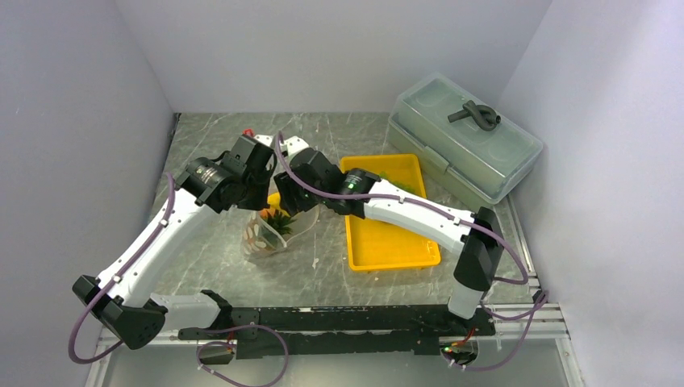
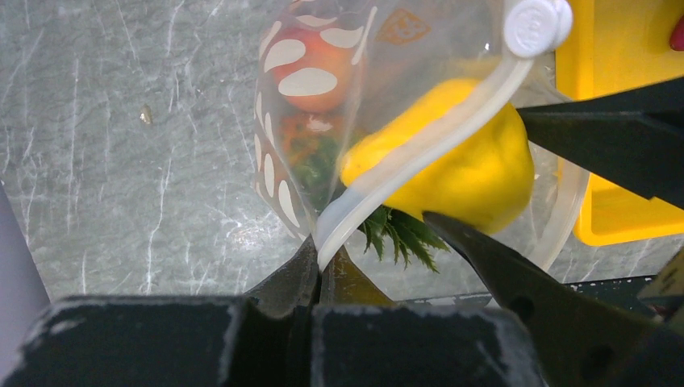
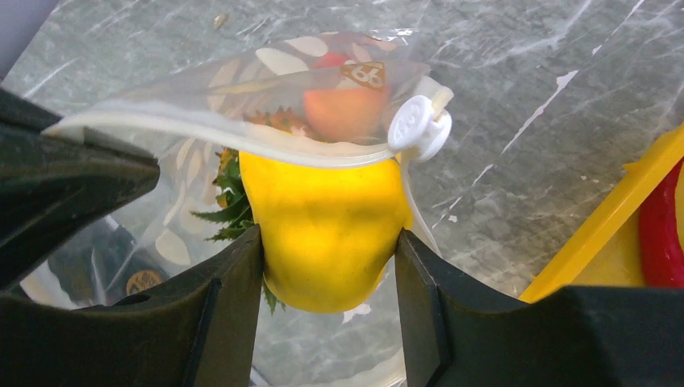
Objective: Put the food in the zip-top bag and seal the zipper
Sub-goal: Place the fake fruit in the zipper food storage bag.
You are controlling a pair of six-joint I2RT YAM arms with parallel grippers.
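My left jaws are pressed together on the zipper (image 2: 419, 149), pinching the whitish strip at the mouth edge of the bag (image 1: 262, 240) and holding that lip up off the tabletop (image 1: 323, 270). From the pinch the strip runs up and away to a round white slider (image 2: 536, 24) at its far end. My right jaws are clamped on the lemon (image 3: 327, 234), one finger against each side of it, and the fruit sits right in the bag's mouth. The lip I hold lies across the top of the lemon, and the other lip curves around behind it. Deeper inside the dotted plastic I can see the round orange fruit (image 3: 347, 109) and the pineapple (image 2: 395, 230), whose green crown points toward the mouth, just beside the lemon. The bag itself hangs from my left jaws above the grey marbled tabletop, between my two arms and just to the left of the yellow tray (image 1: 391, 246). A red chili (image 3: 661, 234) lies in that tray, at the edge of my right wrist view. Well apart, at the far right of the tabletop, stands a grey-green lidded box (image 1: 468, 145).
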